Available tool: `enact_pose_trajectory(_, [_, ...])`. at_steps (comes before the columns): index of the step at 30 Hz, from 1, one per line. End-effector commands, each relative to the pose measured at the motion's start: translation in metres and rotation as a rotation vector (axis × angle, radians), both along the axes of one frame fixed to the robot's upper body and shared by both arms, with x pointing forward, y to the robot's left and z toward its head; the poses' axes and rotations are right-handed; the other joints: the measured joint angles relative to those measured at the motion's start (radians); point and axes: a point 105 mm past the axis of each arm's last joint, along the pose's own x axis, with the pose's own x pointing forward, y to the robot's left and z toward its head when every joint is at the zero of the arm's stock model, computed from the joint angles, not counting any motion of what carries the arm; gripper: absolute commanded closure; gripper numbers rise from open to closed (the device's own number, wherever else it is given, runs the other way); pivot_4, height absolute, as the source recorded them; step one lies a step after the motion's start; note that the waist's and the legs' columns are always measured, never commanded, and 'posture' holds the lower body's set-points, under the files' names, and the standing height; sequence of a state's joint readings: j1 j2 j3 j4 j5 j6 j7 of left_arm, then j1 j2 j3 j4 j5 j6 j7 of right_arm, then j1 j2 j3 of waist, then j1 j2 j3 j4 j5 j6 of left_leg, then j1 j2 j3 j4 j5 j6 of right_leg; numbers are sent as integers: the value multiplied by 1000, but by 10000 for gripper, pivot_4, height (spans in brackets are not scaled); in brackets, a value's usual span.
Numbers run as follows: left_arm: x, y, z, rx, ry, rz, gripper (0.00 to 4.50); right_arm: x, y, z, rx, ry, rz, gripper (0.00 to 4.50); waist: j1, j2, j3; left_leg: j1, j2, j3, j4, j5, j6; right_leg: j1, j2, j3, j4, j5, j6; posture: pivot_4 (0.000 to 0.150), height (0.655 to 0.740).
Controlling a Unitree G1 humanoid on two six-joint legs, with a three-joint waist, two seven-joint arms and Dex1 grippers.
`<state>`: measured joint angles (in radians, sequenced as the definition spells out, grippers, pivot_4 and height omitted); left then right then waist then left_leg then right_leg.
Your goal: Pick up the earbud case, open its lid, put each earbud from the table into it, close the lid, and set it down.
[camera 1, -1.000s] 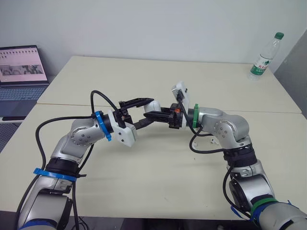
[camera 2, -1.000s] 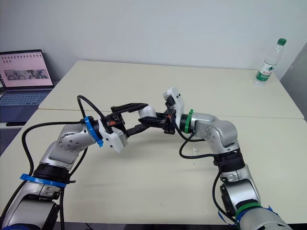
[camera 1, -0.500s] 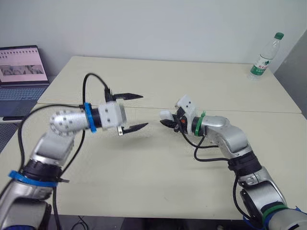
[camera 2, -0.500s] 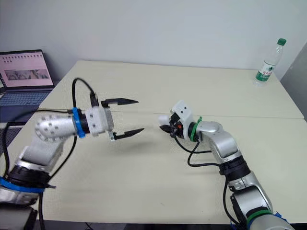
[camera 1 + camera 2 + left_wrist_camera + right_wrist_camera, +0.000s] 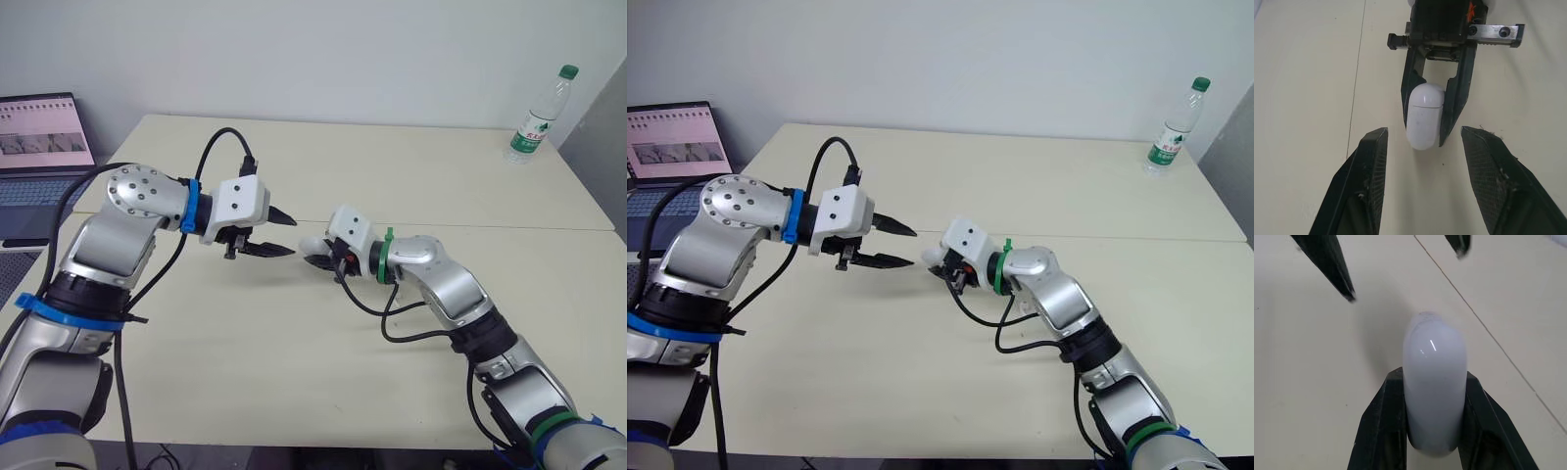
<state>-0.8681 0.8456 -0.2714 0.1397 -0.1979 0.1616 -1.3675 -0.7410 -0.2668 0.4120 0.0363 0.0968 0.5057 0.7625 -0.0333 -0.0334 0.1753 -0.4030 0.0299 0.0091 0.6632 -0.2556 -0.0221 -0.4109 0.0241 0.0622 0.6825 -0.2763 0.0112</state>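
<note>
Case (image 5: 1423, 115) sits clamped between the fingers of the right tool (image 5: 1431, 382), low over the middle of the worktop (image 5: 294, 372), just on the near side of the seam that runs across it. Contact with the surface: cannot tell.

Change: 1.0 s ago both tools met at the case, held high. Left tool (image 5: 291, 237) has since backed off. It now hangs released, fingers spread, pointing at the case from just beside it, and the right arm has brought the case down. Judgement: two-handed work is not over and the left tool is coming back to the case.

Left wrist view shows the lid line across the case, lid closed; the head views are too small for that. Right wrist view shows the grip square on both flanks. Earbuds inside: hidden.

Laptop (image 5: 44, 147) lies off the far left corner and bottle (image 5: 536, 117) stands at the far right corner, both well apart.
</note>
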Motion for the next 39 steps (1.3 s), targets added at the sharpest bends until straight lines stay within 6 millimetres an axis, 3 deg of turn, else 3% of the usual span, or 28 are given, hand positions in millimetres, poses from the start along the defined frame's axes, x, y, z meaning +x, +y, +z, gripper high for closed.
enact_pose_trajectory(1, [3,-4,4,29,-24,-25,20854,-5,9,23,12,-108,48,36388,0,0,0,0,0,0,0,0,0,0,0,0,0,0,0,1500,7400])
enact_pose_trajectory(10, [11,-7,-5,71,-19,-27,20854,-9,17,35,-3,-184,66,36388,0,0,0,-1,1,-1,0,0,0,-1,-2,0,0,0,0,1500,7400])
enact_pose_trajectory(33, [16,-11,5,39,-37,-18,20854,-5,11,21,-55,-177,53,36388,0,0,0,-1,0,-1,1,0,0,-1,-3,0,1,0,0,1500,7400])
enact_pose_trajectory(37, [17,-12,7,34,-37,-22,27992,-5,11,21,-56,-174,54,36388,0,0,0,-1,0,-1,1,0,0,-1,-3,0,1,0,0,1500,7400])
enact_pose_trajectory(39, [16,-12,6,35,-35,-25,28000,-6,11,20,-56,-172,54,36388,0,0,0,-1,0,-1,1,0,0,-1,-4,0,1,0,0,1500,7400])
